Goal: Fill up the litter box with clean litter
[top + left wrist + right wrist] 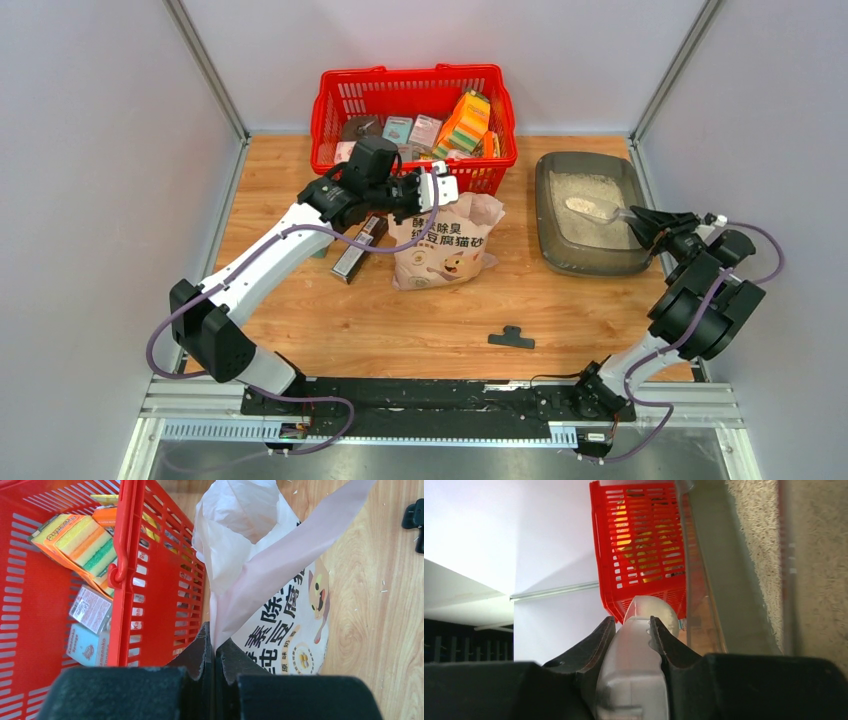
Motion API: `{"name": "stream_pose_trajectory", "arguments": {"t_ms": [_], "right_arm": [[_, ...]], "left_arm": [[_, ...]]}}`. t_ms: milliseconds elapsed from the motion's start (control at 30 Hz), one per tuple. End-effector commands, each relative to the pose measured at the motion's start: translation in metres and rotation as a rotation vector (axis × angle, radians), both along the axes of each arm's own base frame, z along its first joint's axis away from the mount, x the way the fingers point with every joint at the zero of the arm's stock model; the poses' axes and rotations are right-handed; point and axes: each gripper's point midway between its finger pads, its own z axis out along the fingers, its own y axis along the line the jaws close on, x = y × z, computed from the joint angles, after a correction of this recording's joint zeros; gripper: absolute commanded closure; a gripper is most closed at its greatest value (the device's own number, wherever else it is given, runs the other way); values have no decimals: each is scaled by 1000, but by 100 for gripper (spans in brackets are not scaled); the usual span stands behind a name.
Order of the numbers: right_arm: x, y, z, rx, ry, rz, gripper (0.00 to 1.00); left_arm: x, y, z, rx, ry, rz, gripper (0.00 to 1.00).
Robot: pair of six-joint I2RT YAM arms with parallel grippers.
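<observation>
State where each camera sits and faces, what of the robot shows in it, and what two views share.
Top external: above and behind the bases, looking down at the table; both arms show.
Left wrist: on the left arm, looking past the shut left hand pinching the bag by its edge.
Right wrist: on the right arm, looking past the right hand gripping the scoop, litter box alongside.
Shared: both wrist views show the red basket.

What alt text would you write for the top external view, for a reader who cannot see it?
The right end effector holds a clear scoop over the grey litter box, which holds clean litter. The left end effector pinches the top of a cat-printed bag in front of a red basket.
</observation>
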Motion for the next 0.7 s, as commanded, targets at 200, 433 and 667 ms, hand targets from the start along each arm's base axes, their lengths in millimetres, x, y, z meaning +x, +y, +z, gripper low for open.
{"name": "stream_pose_trajectory", "arguments": {"t_ms": [200,433,667], "right_arm": [[-7,-58,-19,-127,88,-333,100],[-20,-62,-13,-324,135,-428,100],[-28,-48,9,-668,186,-462,100]], "left_arm": [[-4,-10,45,-69,-119,-42,100],[-7,-13,43,-70,-105,-50,100],[-14,-16,38,-79,-81,-72,100]]}}
